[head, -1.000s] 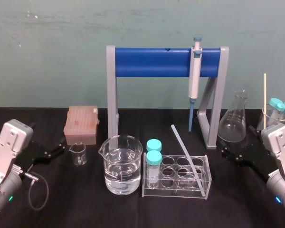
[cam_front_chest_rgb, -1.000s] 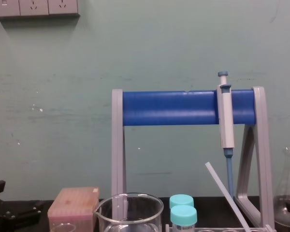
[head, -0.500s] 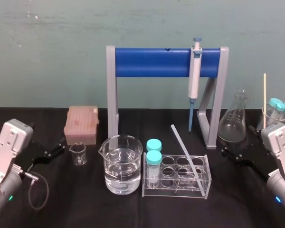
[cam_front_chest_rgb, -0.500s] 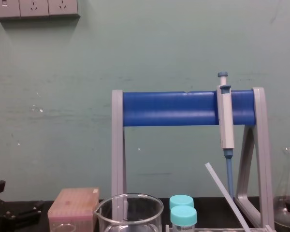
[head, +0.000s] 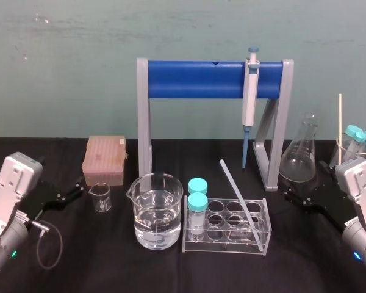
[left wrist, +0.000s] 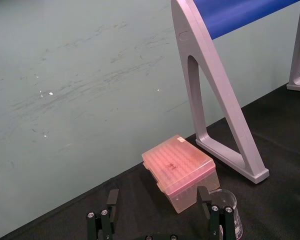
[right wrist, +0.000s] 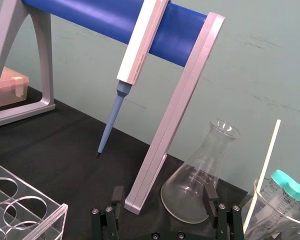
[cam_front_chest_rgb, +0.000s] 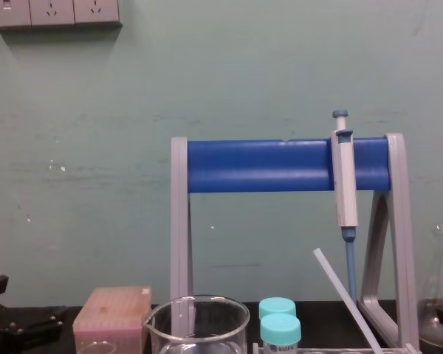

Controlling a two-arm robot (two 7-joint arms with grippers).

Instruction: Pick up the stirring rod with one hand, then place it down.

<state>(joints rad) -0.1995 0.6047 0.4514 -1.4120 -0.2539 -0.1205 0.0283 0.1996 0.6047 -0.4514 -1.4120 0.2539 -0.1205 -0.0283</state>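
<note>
stirring rod (head: 236, 190): see-thru white
stand bar (head: 195, 79): blue
stand legs (head: 143, 116): grey
pipette (head: 251, 97): whitish-grey, blue tip + top
tip box (head: 104, 157): pink w/ dot grid on lid
tube caps (head: 197, 187): blue-green
table (head: 110, 262): black
wall (head: 79, 61): pale green w/ scuffs
thin stick (head: 340, 128): cream

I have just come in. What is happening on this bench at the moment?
Nothing is being handled right now. The stirring rod leans untouched in the clear tube rack in the middle of the table. The left gripper rests open at the left side, near the small beaker. The right gripper rests open at the right side, in front of the conical flask. The pick-up has not yet begun.
</note>
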